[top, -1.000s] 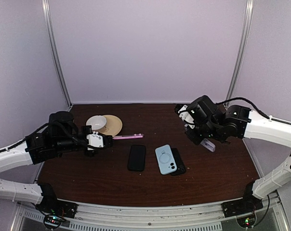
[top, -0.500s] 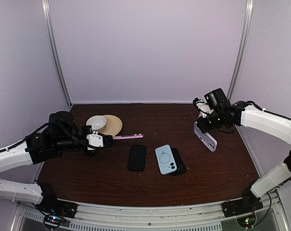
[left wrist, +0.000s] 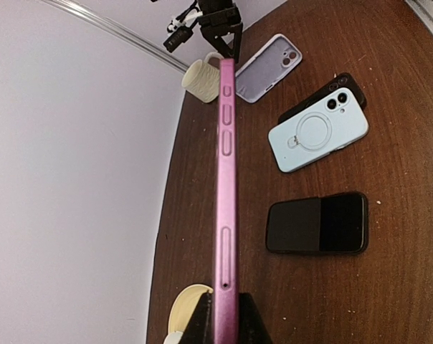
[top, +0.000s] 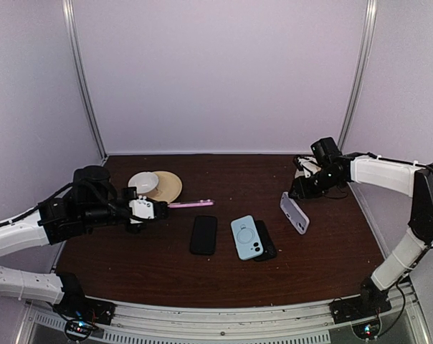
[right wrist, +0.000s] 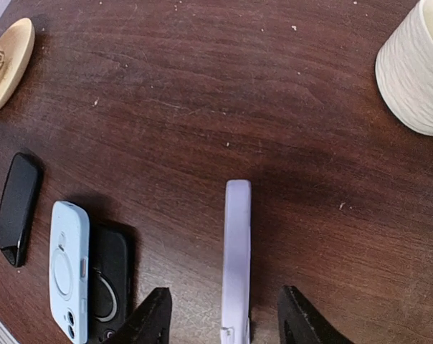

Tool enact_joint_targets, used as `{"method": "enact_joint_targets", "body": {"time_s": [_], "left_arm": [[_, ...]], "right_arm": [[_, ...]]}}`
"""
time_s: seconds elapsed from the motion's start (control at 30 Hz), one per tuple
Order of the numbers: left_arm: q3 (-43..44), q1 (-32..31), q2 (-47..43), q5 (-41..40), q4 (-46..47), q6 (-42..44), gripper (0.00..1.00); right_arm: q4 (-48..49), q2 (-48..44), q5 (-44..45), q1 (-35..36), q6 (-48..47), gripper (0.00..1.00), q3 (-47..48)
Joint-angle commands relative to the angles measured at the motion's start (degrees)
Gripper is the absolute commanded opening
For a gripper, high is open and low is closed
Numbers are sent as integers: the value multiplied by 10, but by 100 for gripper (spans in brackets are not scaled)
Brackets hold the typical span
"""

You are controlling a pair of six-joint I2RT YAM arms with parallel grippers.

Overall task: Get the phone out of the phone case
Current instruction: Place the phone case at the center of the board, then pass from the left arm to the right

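pink phone (left wrist: 227, 179): end inside left gripper (left wrist: 227, 315) | black case (top: 269, 247): half under blue case (top: 246, 237) | mug (right wrist: 414, 68): cropped

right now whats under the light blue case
A black case lies under the light blue case, sticking out along one long side, ring and camera corner showing. The rest is covered, so what it holds cannot be seen.

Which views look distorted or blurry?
Left wrist: wide-angle bend, the table edge curves, pink phone sharp. Right wrist: crisp, soft shadow beside the lilac case. Top external: even dim light, slightly soft, no glare.
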Motion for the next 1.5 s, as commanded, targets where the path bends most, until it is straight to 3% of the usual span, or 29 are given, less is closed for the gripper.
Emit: {"method": "enact_joint_targets", "body": {"time_s": [0.0, 0.17, 0.23, 0.4, 0.6, 0.73, 0.9, 1.0, 1.07, 1.27, 1.47], "left_arm": [[22, 4, 2, 13, 50, -12, 0], [27, 4, 12, 24, 39, -12, 0], [29, 4, 16, 34, 34, -13, 0], [38, 5, 28, 78, 11, -17, 0], [42, 4, 35, 137, -7, -18, 0], [43, 4, 36, 172, -15, -18, 0], [36, 3, 29, 195, -14, -5, 0], [22, -3, 18, 203, -8, 21, 0], [8, -11, 8, 199, 1, 39, 0], [-21, -37, -16, 178, 12, 116, 0], [-40, -62, -33, 137, 29, 173, 0]], "right_arm": [[-43, -22, 29, -5, -20, 59, 21], [-58, -90, -12, 10, -50, 73, 28], [-61, -119, -18, 31, -78, 84, 30], [-48, -181, -45, 106, -148, 86, 14], [-31, -230, -54, 260, -295, 86, -23], [10, -238, -25, 356, -358, 86, -45], [49, -209, 26, 427, -383, 85, -36], [57, -181, -2, 441, -352, 86, -6], [64, -160, -29, 441, -285, 92, 22], [-23, -97, -109, 441, -139, 99, 123], [-67, -60, -153, 441, -3, 99, 163]]}}
